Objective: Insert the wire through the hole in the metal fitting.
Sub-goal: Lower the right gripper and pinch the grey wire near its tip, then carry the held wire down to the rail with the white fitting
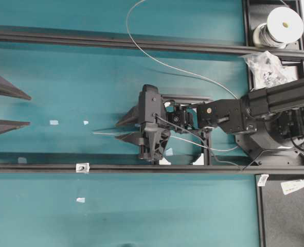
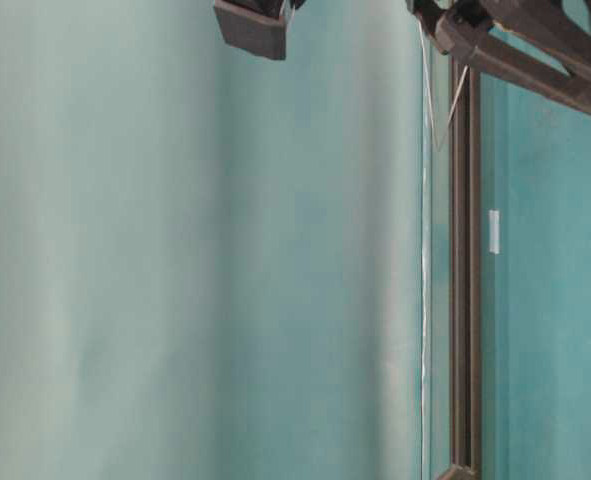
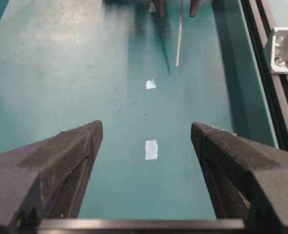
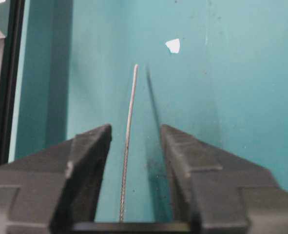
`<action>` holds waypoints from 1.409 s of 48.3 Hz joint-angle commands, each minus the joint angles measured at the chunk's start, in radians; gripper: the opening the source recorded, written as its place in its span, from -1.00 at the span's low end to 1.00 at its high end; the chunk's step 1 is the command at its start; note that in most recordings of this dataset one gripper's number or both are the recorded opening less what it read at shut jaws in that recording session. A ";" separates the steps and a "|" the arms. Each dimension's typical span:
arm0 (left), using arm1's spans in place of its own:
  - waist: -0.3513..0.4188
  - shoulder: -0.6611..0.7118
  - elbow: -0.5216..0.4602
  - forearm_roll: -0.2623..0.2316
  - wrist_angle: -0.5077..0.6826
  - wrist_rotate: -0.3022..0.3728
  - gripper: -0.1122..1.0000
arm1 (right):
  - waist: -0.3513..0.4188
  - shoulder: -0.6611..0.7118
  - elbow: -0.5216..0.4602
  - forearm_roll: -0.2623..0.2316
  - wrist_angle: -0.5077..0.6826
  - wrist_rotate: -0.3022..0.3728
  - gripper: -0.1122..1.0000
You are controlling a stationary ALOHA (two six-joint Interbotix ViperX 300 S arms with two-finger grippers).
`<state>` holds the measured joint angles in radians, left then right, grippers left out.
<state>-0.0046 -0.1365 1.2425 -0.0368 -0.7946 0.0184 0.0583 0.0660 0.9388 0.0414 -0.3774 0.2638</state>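
The wire (image 1: pixel 104 133) runs from a white spool (image 1: pixel 283 25) in a long curve, and its straight free end lies on the teal table. My right gripper (image 1: pixel 117 131) is low over that end. In the right wrist view the wire (image 4: pixel 131 102) passes between the fingers of the right gripper (image 4: pixel 135 127), closer to the left one, with a gap on both sides. The metal fitting (image 1: pixel 81 167) sits on the near black rail, left of the wire tip, and its hole is a dark spot in its middle. At the far left my left gripper (image 1: pixel 30 110) stands wide open and empty; its view shows the fitting (image 3: pixel 280 48) at upper right.
Two black rails (image 1: pixel 115 43) (image 1: pixel 193 169) cross the table. White tape scraps (image 1: pixel 54 122) (image 1: pixel 86 122) (image 1: pixel 80 199) lie on the mat. A clear bag of parts (image 1: pixel 267 67) rests near the spool. Black cables trail from the right arm.
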 commanded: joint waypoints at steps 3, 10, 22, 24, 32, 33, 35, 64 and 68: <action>-0.002 -0.005 -0.006 -0.003 -0.003 0.000 0.84 | 0.003 -0.008 -0.014 0.003 -0.003 0.002 -0.13; -0.002 -0.005 -0.005 -0.003 -0.003 0.000 0.84 | 0.003 0.005 -0.021 0.003 -0.003 0.002 -0.17; 0.000 -0.005 -0.005 -0.003 -0.002 0.000 0.84 | 0.003 0.026 -0.035 0.000 -0.002 0.002 -0.17; 0.000 -0.005 -0.005 -0.003 0.000 0.000 0.84 | 0.003 0.028 -0.037 0.000 -0.003 0.002 -0.17; 0.000 -0.005 -0.005 -0.003 -0.002 0.000 0.84 | 0.002 0.026 -0.038 0.000 -0.003 0.000 -0.29; 0.002 -0.005 -0.006 -0.003 -0.002 0.000 0.84 | 0.003 0.028 -0.038 0.000 -0.003 0.000 -0.34; 0.002 -0.005 -0.005 -0.002 -0.002 0.000 0.84 | 0.003 0.026 -0.038 -0.002 -0.005 -0.002 -0.49; 0.005 -0.009 -0.011 -0.003 0.031 -0.006 0.84 | 0.002 -0.077 -0.008 -0.011 -0.003 -0.035 -0.81; 0.005 -0.020 -0.014 -0.006 0.055 -0.005 0.84 | 0.003 -0.121 0.008 -0.009 -0.003 -0.055 -0.81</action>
<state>-0.0031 -0.1381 1.2425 -0.0383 -0.7517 0.0153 0.0583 0.0046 0.9434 0.0322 -0.3758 0.2178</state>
